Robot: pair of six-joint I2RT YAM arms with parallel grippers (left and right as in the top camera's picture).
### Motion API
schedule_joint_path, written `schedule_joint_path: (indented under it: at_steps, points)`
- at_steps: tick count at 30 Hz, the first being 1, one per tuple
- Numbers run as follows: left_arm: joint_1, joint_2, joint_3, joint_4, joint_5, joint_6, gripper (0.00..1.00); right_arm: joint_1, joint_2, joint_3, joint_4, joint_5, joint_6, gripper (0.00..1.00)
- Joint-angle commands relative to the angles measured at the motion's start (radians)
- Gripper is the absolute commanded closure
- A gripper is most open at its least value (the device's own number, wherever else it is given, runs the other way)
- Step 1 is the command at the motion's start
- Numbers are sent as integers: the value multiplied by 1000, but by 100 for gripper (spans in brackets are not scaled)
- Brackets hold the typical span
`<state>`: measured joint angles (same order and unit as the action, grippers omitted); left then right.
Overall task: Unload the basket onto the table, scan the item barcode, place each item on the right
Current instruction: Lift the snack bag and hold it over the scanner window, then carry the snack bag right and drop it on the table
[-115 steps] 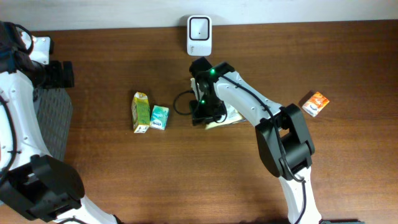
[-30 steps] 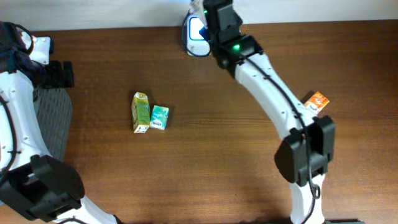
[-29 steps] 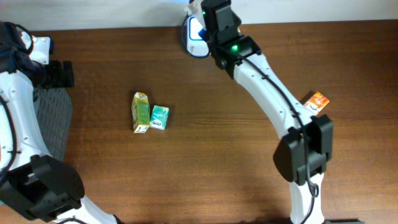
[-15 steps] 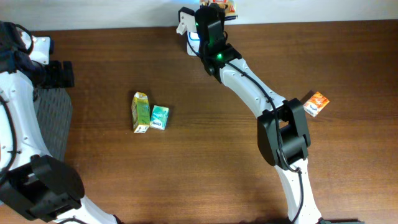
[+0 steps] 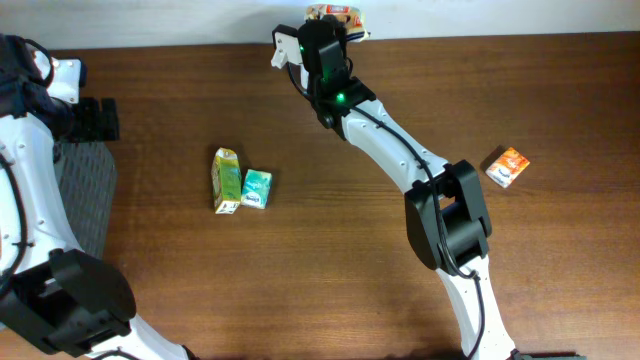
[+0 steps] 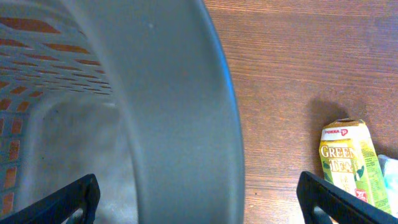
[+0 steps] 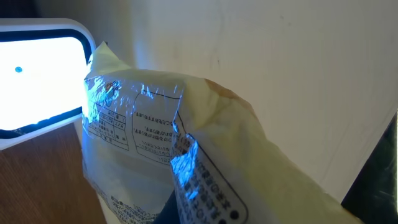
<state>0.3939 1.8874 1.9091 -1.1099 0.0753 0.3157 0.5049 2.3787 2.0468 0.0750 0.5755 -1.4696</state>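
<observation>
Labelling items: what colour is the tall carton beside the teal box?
The carton is yellow and green, best seen in the left wrist view.

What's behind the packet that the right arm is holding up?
Behind the packet is a pale wall, with the lit scanner at its left. The packet hides part of the scanner's edge and anything directly behind it.

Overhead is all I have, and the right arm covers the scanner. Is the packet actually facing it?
Observer: The right wrist view has the packet close beside the scanner, whose window glows white; blue light falls on the printed label.
Operator: Any barcode on that face?
Observer: Only small print panels show; I can't make out a barcode.
Operator: And the left arm?
Observer: The left gripper hangs over the grey basket, jaws open, green tea carton off to one side.
</observation>
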Motion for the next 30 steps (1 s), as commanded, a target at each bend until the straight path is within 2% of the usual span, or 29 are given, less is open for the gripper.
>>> schedule_joint_path:
  at_steps: [1, 9, 12, 14, 16, 17, 19, 20, 21, 22, 25, 27, 30]
  points:
    - [2, 3, -4, -2, 8, 15, 1, 5, 3, 21, 8, 13, 0, 96]
    - [2, 3, -4, -2, 8, 15, 1, 5, -6, 21, 12, 36, 21, 96]
    - [2, 3, -4, -2, 8, 15, 1, 5, -80, 21, 5, 46, 196, 96]
    - [2, 3, -4, -2, 8, 15, 1, 5, -158, 22, -32, 76, 245, 96]
    - [2, 3, -4, -2, 8, 15, 1, 5, -256, 22, -151, 78, 380, 96]
    - [2, 3, -4, -2, 8, 15, 1, -2, -333, 22, -290, 43, 522, 96]
    - [2, 3, -4, -2, 8, 15, 1, -32, -449, 22, -530, -62, 785, 96]
    - [2, 3, -4, -2, 8, 15, 1, -101, -544, 22, -745, -239, 1006, 96]
    - [2, 3, -4, -2, 8, 15, 1, -152, -585, 22, -838, -356, 1079, 96]
    - [2, 3, -4, -2, 8, 15, 1, -196, -609, 22, -913, -471, 1131, 96]
    - [2, 3, -4, -2, 8, 15, 1, -491, -649, 21, -1167, -906, 1285, 96]
    - [2, 3, -4, -2, 8, 15, 1, -653, -617, 18, -1279, -1038, 1331, 96]
    - [2, 3, -4, -2, 8, 15, 1, -819, -541, -16, -1347, -1117, 1332, 96]
